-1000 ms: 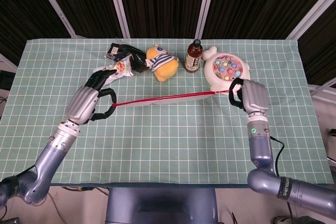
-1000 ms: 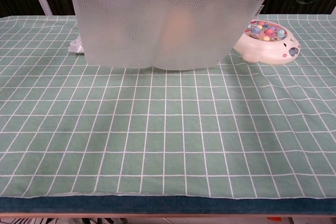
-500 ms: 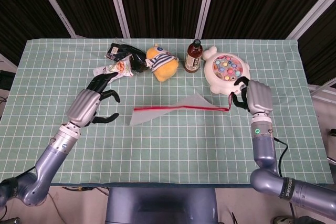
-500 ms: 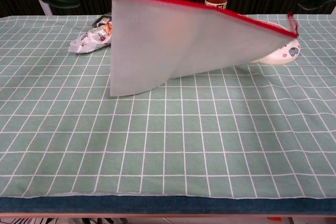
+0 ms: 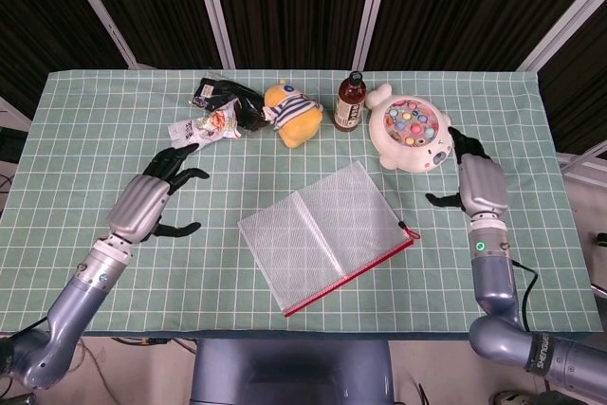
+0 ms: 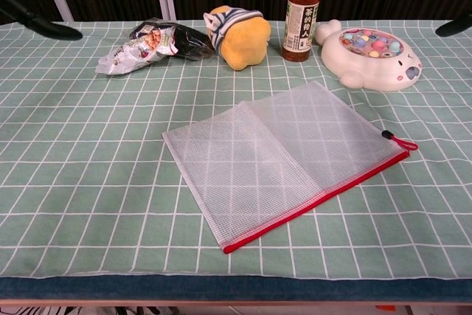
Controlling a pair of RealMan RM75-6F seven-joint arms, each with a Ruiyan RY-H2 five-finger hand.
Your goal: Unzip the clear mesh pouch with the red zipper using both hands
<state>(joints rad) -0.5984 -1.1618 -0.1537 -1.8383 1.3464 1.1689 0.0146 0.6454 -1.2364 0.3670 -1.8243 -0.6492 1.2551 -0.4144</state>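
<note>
Checked green counter [image 5: 114, 263] carried the mesh pouch [image 5: 322, 234] lying flat.
Only the head view showed the left robot hand [image 5: 150, 198] and right robot hand [image 5: 476, 182] released, fingers spread.

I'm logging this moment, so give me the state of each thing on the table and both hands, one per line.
mesh pouch: lying flat, held by neither hand, red zipper edge toward the robot.
left hand: open, holding nothing.
right hand: open, holding nothing.
bottle: upright, cap on.
plush toy: lying by the bottle.
snack bag: lying crumpled.
fishing toy: sitting flat.
</note>
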